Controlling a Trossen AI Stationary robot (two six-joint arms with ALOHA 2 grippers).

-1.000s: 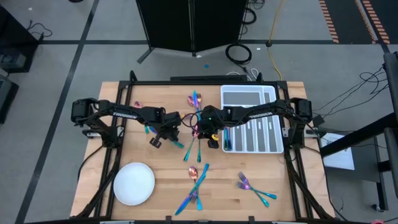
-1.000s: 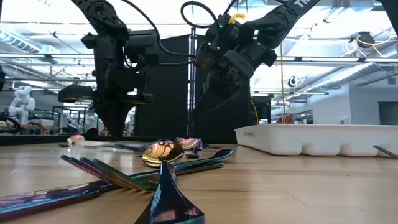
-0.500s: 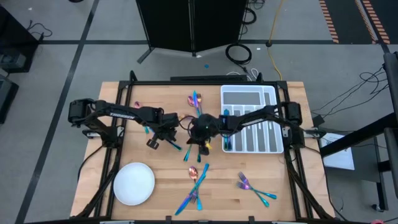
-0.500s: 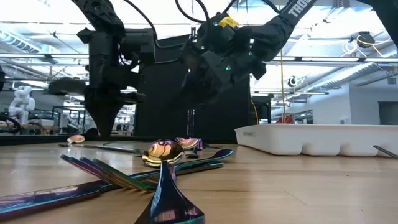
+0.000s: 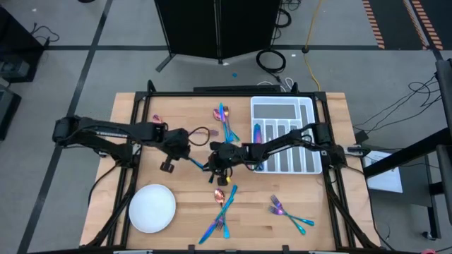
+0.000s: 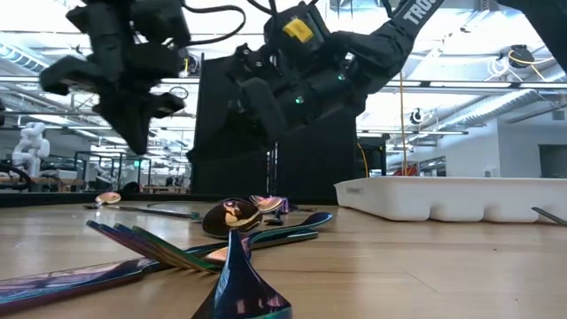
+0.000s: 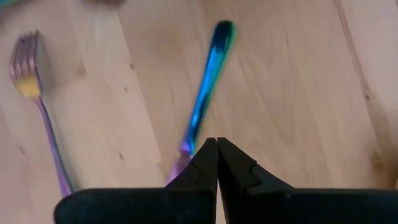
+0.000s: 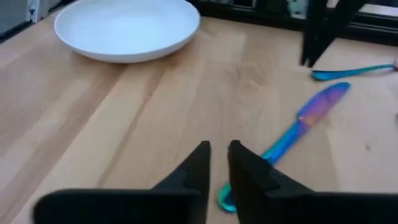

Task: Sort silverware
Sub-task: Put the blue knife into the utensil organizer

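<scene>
A blue-and-purple knife (image 5: pixel 198 164) of the silverware lies flat on the wooden table between my two grippers. My left gripper (image 5: pixel 168 166) hangs shut above the knife's one end (image 7: pixel 205 93). It points steeply down and is clear of the table (image 6: pixel 133 133). My right gripper (image 5: pixel 212 169) comes from the right, slanting down. Its fingers (image 8: pixel 217 152) stand a narrow gap apart well above the knife's other end (image 8: pixel 298 130), with nothing between them. A fork (image 7: pixel 37 106) lies beside the knife.
A white divided tray (image 5: pixel 305 103) at the right holds one piece (image 5: pixel 258 132). A round white plate (image 5: pixel 152 208) sits near the front left. More silverware lies at far centre (image 5: pixel 224 120), near centre (image 5: pixel 222 204) and near right (image 5: pixel 286 212).
My left gripper has risen, tipped and drawn back toward the table's left edge. My right gripper has swung from beside the tray toward the table's centre and near edge, sinking lower over the knife.
</scene>
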